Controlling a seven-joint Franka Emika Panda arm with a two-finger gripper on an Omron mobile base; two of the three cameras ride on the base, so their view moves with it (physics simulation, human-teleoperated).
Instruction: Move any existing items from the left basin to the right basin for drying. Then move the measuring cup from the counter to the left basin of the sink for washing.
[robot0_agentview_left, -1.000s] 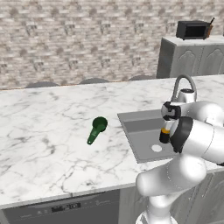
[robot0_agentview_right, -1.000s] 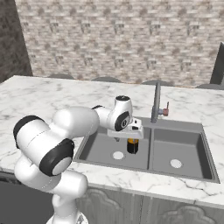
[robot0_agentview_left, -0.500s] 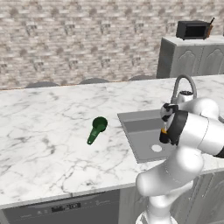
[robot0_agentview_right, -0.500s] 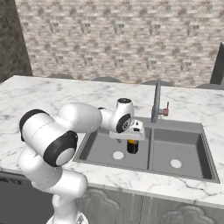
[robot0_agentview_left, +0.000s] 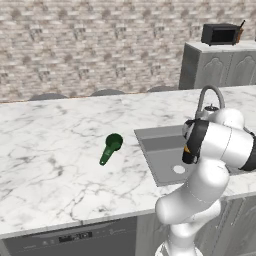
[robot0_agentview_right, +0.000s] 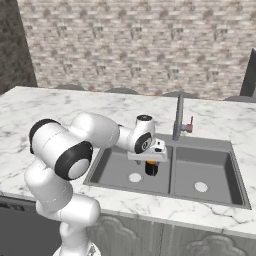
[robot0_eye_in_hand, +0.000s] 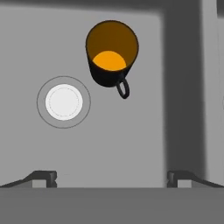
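While the end effector hangs spread wide and empty over the left basin, the orange-and-black cup stands upper centre, beside the drain; the measuring cup lies left of centre on the counter.

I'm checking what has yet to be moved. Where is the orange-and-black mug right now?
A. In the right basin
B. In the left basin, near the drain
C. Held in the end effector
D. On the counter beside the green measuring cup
B: the mug stands on the left basin floor beside the pale drain, under the open end effector.
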